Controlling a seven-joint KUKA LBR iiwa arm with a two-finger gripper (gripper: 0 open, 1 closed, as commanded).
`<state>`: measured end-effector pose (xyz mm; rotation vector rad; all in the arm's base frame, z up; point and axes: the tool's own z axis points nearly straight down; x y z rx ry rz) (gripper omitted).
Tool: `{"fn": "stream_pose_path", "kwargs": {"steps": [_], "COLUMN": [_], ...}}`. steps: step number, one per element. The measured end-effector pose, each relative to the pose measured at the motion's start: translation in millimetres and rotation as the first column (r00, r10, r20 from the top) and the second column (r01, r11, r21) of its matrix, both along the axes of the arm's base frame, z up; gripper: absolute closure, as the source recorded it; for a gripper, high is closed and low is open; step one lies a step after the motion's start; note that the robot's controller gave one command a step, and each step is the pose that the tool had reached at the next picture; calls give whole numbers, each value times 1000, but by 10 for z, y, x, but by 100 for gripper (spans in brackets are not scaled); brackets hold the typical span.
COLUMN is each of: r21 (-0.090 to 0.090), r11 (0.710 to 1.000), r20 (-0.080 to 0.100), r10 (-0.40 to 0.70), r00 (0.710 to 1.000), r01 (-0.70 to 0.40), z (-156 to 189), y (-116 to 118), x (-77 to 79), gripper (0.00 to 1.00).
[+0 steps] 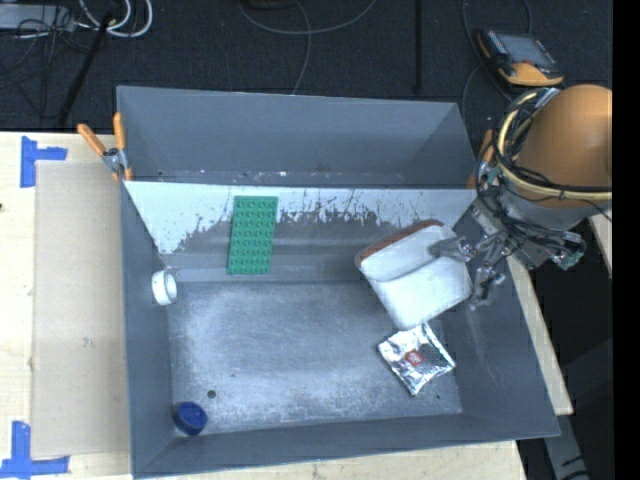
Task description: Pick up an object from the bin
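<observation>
In the camera view, the tool [472, 261] sits low at the right side of the bin [290, 138], against the right edge of a white tub [415, 278] with a reddish-brown rim. The tub lies tilted at the foot of the far slope, right of centre. I cannot tell whether the tool is clenched or released, as dark wrist parts and cables crowd that spot. The tub is the thing nearest the tool, so I take it as the task's thing.

To do this step well, the grip should probably sit square on the tub's thin right wall rather than on a corner. A broad, light tub held by one edge is likely to swing or slip. A straight lift seems safer than a drag.

The bin's right wall is just beside the tool, and the orange cover [572, 148] hangs over that rim, so there is little room to the right. A crumpled foil packet [416, 358] lies just near of the tub and could be dragged along. To the left the floor is open. A green studded plate [251, 235], a white cap [164, 287] and a blue cap [189, 418] are well apart.
</observation>
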<state>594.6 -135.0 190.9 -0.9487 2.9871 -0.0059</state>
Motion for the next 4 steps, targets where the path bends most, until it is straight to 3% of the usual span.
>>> {"fn": "stream_pose_path", "kwargs": {"steps": [1,2,3,4], "r21": [3,-2,8,-2], "r11": [936,930,722,692], "r20": [-6,-2,-5,-4], "r10": [351,367,692,721], "r00": [936,930,722,692], "r01": [-351,-367,-692,-721], "z": [-1210,71,-1203,432], "y": [118,98,186,245], "x": [35,17,107,160], "gripper": [100,100,100,100]}}
